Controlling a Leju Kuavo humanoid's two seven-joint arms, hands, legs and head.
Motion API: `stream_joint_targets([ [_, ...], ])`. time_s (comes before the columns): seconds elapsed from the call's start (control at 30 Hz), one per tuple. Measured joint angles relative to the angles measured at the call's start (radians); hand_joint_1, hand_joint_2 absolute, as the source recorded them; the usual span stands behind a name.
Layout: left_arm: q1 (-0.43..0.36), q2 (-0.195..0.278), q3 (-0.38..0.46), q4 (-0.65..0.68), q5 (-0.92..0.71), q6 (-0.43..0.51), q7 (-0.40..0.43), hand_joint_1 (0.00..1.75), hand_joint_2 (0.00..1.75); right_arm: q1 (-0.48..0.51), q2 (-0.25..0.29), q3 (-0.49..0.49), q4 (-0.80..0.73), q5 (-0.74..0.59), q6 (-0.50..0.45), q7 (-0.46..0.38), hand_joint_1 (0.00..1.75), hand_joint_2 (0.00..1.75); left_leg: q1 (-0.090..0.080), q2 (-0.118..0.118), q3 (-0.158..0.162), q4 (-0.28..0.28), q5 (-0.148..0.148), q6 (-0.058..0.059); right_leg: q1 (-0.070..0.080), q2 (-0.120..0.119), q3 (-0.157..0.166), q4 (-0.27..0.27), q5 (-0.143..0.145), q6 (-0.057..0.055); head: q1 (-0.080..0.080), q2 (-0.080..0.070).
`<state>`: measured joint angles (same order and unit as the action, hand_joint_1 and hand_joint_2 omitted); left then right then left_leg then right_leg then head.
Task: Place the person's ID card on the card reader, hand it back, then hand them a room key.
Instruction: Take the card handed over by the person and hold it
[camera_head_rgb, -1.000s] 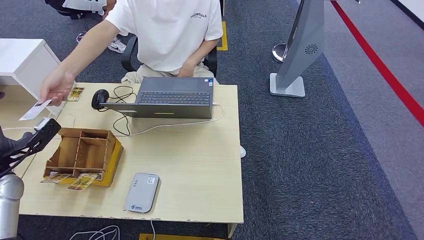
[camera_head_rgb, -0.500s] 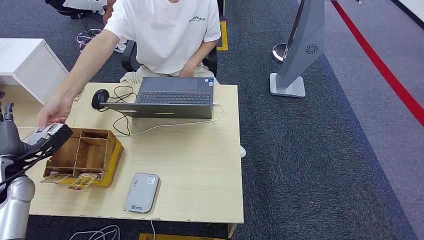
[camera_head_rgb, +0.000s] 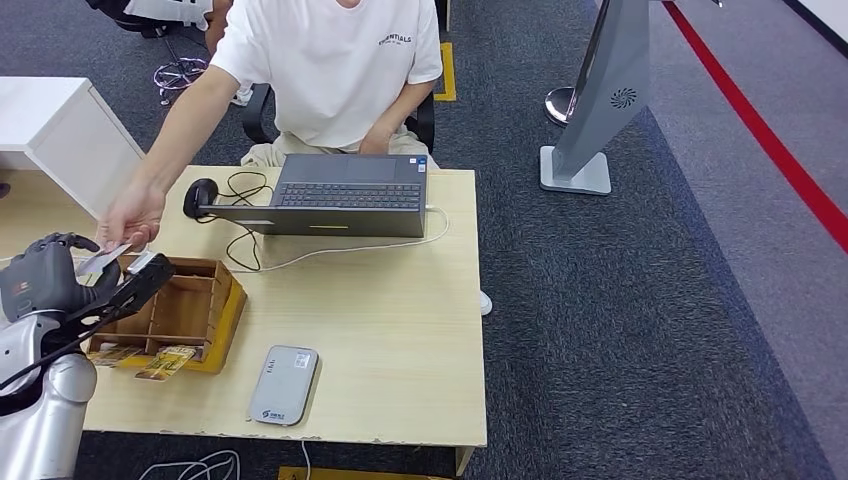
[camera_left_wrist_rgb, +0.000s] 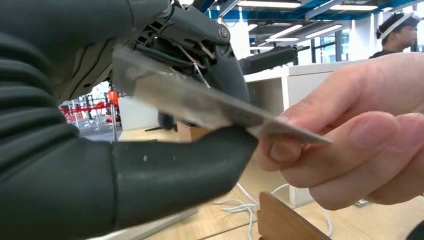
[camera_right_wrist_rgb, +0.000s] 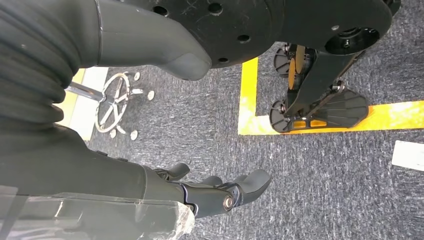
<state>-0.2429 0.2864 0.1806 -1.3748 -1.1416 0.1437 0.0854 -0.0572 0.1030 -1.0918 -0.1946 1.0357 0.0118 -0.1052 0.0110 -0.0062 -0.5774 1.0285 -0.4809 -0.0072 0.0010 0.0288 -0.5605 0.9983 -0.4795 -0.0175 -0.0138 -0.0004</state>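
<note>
- Over the last second my left hand (camera_head_rgb: 45, 277) has moved across and slightly down from the counter's edge toward the person, and their hand (camera_head_rgb: 130, 215) has come down to meet it; the ID card (camera_head_rgb: 103, 259) that they held up in the air now sits between us, over the near corner of the wooden organiser (camera_head_rgb: 170, 312).
- My left wrist view shows what the head view cannot: the card (camera_left_wrist_rgb: 200, 102) lies across my thick thumb (camera_left_wrist_rgb: 185, 160) with my darker fingers behind it, while the person's fingertips (camera_left_wrist_rgb: 320, 150) still pinch its far end.
- I judge my fingers are closing on the card, but whether I truly grip it yet I cannot tell.
- That puts me at the handover itself; the card reader (camera_head_rgb: 284, 385) waits untouched near the front of the counter (camera_head_rgb: 400, 330), so the scan is yet to come.
- The head view gives the layout: laptop (camera_head_rgb: 340, 195) in front of the person, reader well apart from the card.
- My right hand (camera_right_wrist_rgb: 220, 192) hangs over the carpet, fingers loosely apart, holding nothing.
</note>
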Motion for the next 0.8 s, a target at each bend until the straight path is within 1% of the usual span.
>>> stream_joint_targets([
  [0.13, -0.001, -0.006, -0.012, -0.008, 0.008, -0.004, 0.0, 1.75, 0.0, 0.0, 0.0, 0.0, 0.0, 0.0, 0.001, 0.001, 0.0, 1.75, 0.0, 0.0, 0.0, 0.0, 0.0, 0.0, 0.0, 0.0, 0.0, 0.0, 0.0, 0.0, 0.0, 0.0],
  [0.27, -0.001, -0.01, -0.017, -0.01, 0.014, -0.007, 0.0, 1.75, 1.75, 0.0, 0.0, 0.0, 0.0, 0.002, 0.002, 0.002, 0.0, 1.75, 0.0, 0.0, 0.0, 0.0, 0.0, 0.0, 0.0, 0.0, 0.0, 0.0, 0.0, 0.0, 0.0, 0.0],
  [0.4, -0.001, -0.012, -0.018, -0.01, 0.037, -0.006, -0.009, 1.75, 1.75, 0.0, 0.0, 0.0, 0.0, 0.002, 0.005, 0.003, 0.0, 1.75, 0.0, 0.0, 0.0, 0.0, 0.0, 0.0, 0.0, 0.0, 0.0, 0.0, 0.0, 0.0, 0.0, 0.0],
  [0.5, 0.002, -0.021, -0.02, -0.019, 0.071, 0.006, -0.041, 1.75, 1.75, 0.0, 0.0, 0.0, 0.0, 0.003, 0.01, 0.003, 0.0, 1.75, 0.0, 0.0, 0.0, 0.0, 0.0, 0.0, 0.0, 0.0, 0.0, 0.0, 0.0, 0.0, 0.0, 0.0],
  [0.6, 0.014, -0.039, -0.037, -0.049, 0.089, 0.022, -0.076, 1.75, 1.75, 0.0, 0.0, 0.0, 0.0, 0.003, 0.011, 0.005, 0.0, 1.75, 0.0, 0.0, 0.0, 0.0, 0.0, 0.0, 0.0, 0.0, 0.0, 0.0, 0.0, 0.0, 0.0, 0.0],
  [0.8, 0.034, -0.071, -0.067, -0.099, 0.088, 0.035, -0.087, 1.75, 1.75, 0.0, 0.0, -0.001, 0.0, 0.003, 0.011, 0.005, 0.0, 1.75, 0.0, 0.0, -0.001, 0.0, 0.0, 0.0, 0.0, 0.0, 0.0, 0.0, 0.0, 0.0, 0.0, 0.0],
])
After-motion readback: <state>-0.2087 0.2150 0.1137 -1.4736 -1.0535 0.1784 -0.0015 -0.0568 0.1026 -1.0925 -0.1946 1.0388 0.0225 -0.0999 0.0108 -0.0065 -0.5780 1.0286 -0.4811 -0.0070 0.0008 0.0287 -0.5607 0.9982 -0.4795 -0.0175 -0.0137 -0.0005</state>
